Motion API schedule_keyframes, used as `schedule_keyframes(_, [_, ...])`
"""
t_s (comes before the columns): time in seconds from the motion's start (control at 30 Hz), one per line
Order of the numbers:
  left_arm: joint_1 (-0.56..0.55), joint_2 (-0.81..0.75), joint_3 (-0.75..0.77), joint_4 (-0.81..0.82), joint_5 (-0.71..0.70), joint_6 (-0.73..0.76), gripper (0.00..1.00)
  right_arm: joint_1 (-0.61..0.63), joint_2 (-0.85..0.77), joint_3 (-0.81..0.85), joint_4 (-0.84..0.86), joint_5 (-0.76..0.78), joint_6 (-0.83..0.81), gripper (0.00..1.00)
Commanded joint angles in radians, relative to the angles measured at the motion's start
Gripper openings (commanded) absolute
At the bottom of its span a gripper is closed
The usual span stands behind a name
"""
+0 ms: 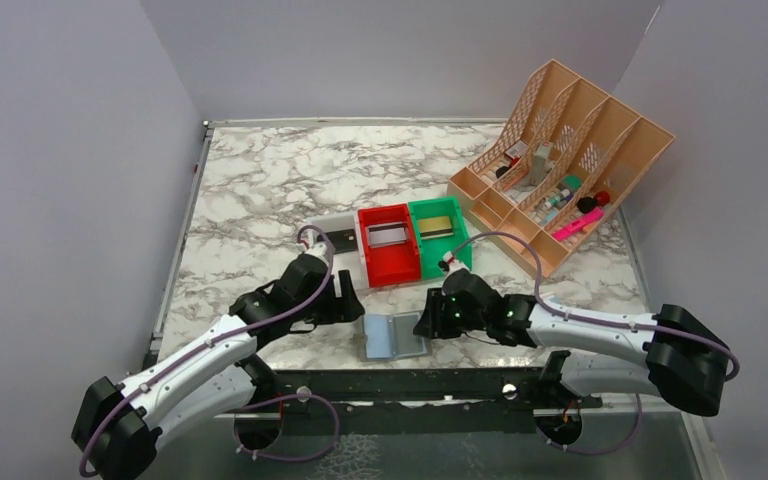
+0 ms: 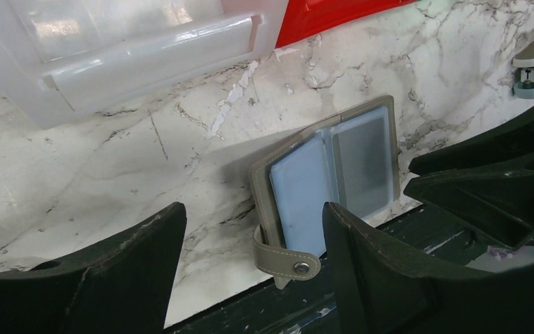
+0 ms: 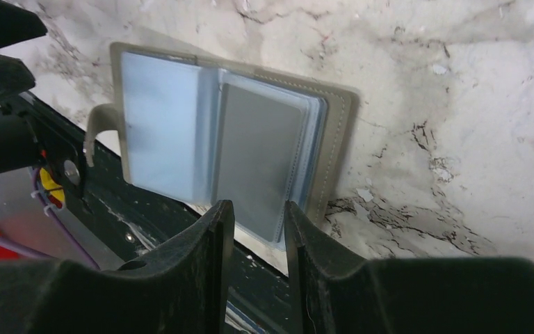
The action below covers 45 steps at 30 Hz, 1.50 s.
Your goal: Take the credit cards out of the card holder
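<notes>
From above, the card holder lay open on the desk at its near edge. The left tool sat just beside it on one side and the right tool was right at the other. Left wrist view: that tool was released, fingers wide, nothing in them. Right wrist view: fingers narrowly apart over the grey panel's edge, couldn't tell if they pinched anything. The credit cards weren't plainly visible in the holder. I'd pin the blue panel with the left, then pull slow and flat.

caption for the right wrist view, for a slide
Right end effector, narrowly open, poised over the open card holder at the near edge of the marble table.
</notes>
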Motion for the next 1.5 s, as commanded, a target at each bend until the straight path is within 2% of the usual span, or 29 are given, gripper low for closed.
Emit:
schedule_keyframes(0.0, [-0.028, -0.004, -0.037, 0.078, -0.007, -0.025, 0.73, 0.006, 0.028, -0.027, 0.067, -0.068, 0.020, 0.37])
schedule_keyframes(0.47, [-0.083, 0.049, -0.075, 0.146, 0.032, -0.030, 0.65, 0.006, 0.067, -0.038, 0.085, -0.079, 0.013, 0.34])
schedule_keyframes(0.97, [-0.121, 0.108, -0.088, 0.175, 0.066, -0.004, 0.41, 0.005, 0.125, -0.070, 0.142, -0.083, 0.036, 0.33])
schedule_keyframes(1.1, [-0.124, 0.082, -0.099, 0.172, 0.053, -0.016, 0.41, 0.006, 0.102, -0.032, 0.070, -0.039, 0.024, 0.34])
schedule_keyframes(1.23, [-0.124, 0.051, -0.095, 0.148, 0.042, -0.016, 0.48, 0.005, 0.059, -0.007, 0.023, -0.014, 0.008, 0.36])
schedule_keyframes(1.37, [-0.124, 0.045, -0.086, 0.125, 0.036, -0.009, 0.49, 0.006, 0.045, -0.005, 0.045, -0.055, 0.001, 0.36])
schedule_keyframes(1.47, [-0.125, 0.057, -0.083, 0.127, 0.045, -0.003, 0.45, 0.006, 0.056, -0.020, 0.103, -0.101, 0.005, 0.36])
